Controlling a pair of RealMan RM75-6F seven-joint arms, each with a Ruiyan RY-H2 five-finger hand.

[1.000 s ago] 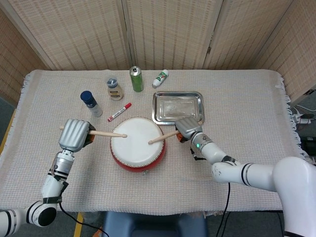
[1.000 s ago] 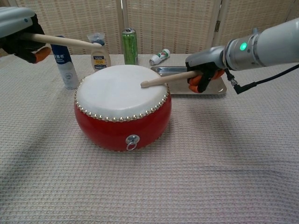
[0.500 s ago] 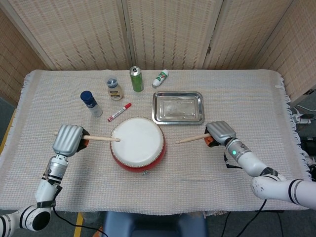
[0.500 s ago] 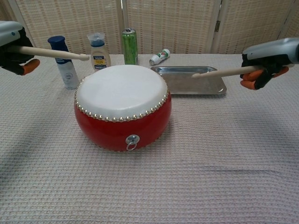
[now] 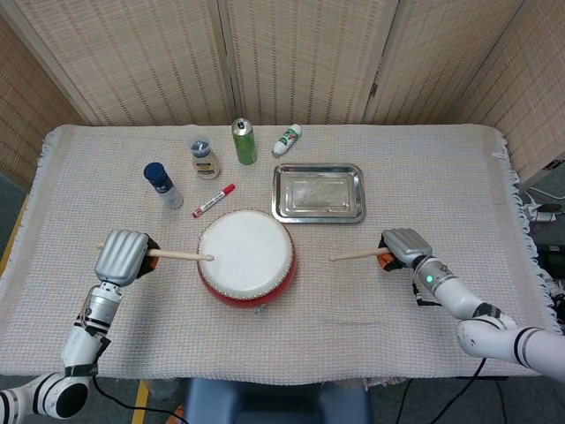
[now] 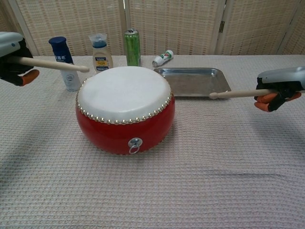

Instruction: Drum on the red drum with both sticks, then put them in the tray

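While the red drum sits at the middle of the table near its front edge, I hold one stick in each hand out to either side of it. My left hand is wrapped around the left stick, whose tip reaches just over the drum's left rim, above the white skin; in the chest view that stick hangs above the rim without touching it. My right hand grips the right stick, which points toward the drum but ends well short of it, with bare cloth between its tip and the drum's right side. The tray lies behind and to the right of the drum, near it but apart, and in the chest view the right stick's tip shows just in front of the tray's near right corner. The cloth to the right of the tray and in front of the drum lies open. Behind the drum on the left stand a red marker, a blue-capped bottle, a small bottle, a green can and a white tube, all between the drum and the table's far edge.
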